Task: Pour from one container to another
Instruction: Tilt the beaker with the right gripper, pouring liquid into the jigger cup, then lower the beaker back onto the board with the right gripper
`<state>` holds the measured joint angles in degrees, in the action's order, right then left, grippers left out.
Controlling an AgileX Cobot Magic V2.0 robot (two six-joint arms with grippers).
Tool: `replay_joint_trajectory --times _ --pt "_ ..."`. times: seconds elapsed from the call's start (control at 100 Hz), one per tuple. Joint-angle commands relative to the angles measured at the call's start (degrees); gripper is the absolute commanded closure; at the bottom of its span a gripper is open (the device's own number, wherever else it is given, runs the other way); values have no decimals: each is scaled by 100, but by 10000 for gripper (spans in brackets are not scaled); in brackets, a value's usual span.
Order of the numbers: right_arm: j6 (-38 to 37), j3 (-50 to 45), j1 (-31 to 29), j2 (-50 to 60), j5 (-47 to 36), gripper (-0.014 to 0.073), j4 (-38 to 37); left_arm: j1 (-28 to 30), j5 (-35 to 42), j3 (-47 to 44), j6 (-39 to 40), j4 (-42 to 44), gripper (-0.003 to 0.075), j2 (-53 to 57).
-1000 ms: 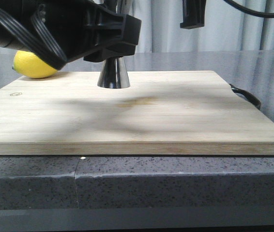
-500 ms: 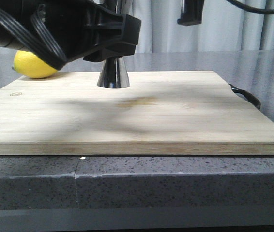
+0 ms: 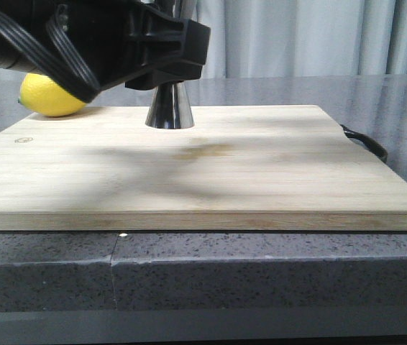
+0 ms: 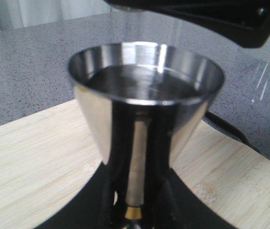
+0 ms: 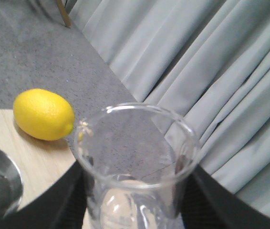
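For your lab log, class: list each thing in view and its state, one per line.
Steel jigger: upright above the board, liquid inside, held by left claw.
Glass beaker: upright, held by right claw, looks empty.
Lemon: whole, at the board's far corner.
Cutting board: flat on the counter.

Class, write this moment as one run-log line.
left claw: shut on jigger | jigger: holds liquid, above board | right claw: shut on beaker
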<state>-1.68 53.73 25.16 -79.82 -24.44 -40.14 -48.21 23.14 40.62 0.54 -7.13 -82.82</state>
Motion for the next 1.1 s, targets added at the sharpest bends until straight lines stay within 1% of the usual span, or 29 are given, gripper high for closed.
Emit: replay_joint_trajectory --times 0.0,0.08,0.15,0.26,0.39,0.54,0.69,0.78,0.94,1.09 --pt "-756 198 -77 225 -342 391 171 -46 593 184 -7 26 739 222" --pt "-1234 188 -225 202 -371 391 171 -46 592 184 -7 26 739 222" --pt "-1484 148 -418 147 -382 391 171 -46 592 184 -17 26 739 222" --pt "-1560 -101 -758 1 -625 391 180 -46 594 184 -54 38 739 222" --pt "-1809 -507 -1110 -263 -1215 391 180 -46 604 184 -54 69 739 222" --pt "-1809 -813 -1404 -740 -1934 391 266 -46 604 184 -54 78 740 222" --pt "-1798 -823 -1463 -1235 -2470 391 280 -46 604 184 -54 112 740 222" --pt "-1775 -823 -1463 -1501 -2671 391 304 -46 604 184 -54 112 740 222" --pt "-1428 -823 -1463 -1816 -2788 391 387 -46 604 184 -156 112 739 222" --pt "-1429 -823 -1463 -1904 -2846 391 399 -46 604 184 -156 112 739 222"
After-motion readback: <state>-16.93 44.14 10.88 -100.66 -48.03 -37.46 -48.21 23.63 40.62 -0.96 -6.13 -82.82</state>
